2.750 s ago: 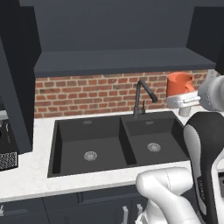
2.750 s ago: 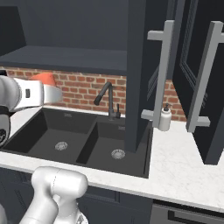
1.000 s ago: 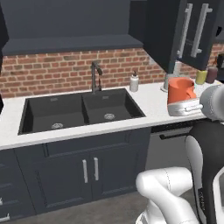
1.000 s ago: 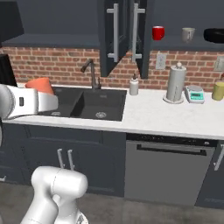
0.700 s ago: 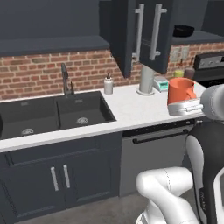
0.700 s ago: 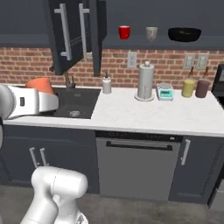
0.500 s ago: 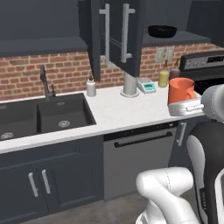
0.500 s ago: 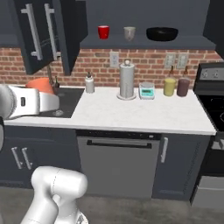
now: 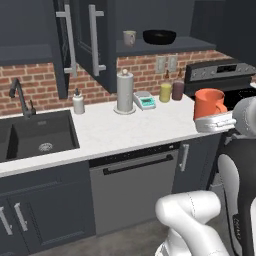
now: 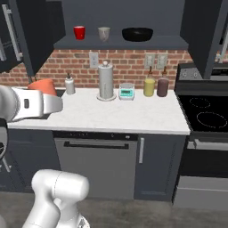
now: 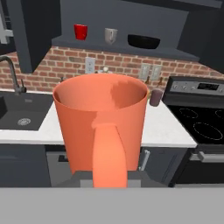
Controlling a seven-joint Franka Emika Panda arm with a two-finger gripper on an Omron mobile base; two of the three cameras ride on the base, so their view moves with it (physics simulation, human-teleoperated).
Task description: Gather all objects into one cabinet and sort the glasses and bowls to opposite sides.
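My gripper (image 9: 209, 117) is shut on the orange mug (image 9: 208, 102), held upright in front of the counter. The mug (image 11: 100, 127) fills the middle of the hand view, handle toward the camera, and hides the fingertips. In the right base view the mug (image 10: 42, 86) sits at the left above the white hand. The open dark cabinet's shelf (image 10: 120, 43) carries the red cup (image 10: 79, 32) at the left, the grey-beige mug (image 10: 103, 34) beside it and the black bowl (image 10: 137, 34) to their right. All three stand apart from each other, well above and beyond the gripper.
On the white counter (image 10: 111, 118) stand a paper-towel holder (image 10: 106, 81), a small scale (image 10: 126, 91), a soap bottle (image 10: 69, 84) and two jars (image 10: 155, 87). A black stove (image 10: 207, 109) lies right, the sink (image 9: 40, 135) left. Open cabinet doors (image 9: 95, 40) hang left of the shelf.
The base has driven to the right along the counter, so the whole scene slid left and the shelf came to the middle. The orange mug stays in the shut gripper.
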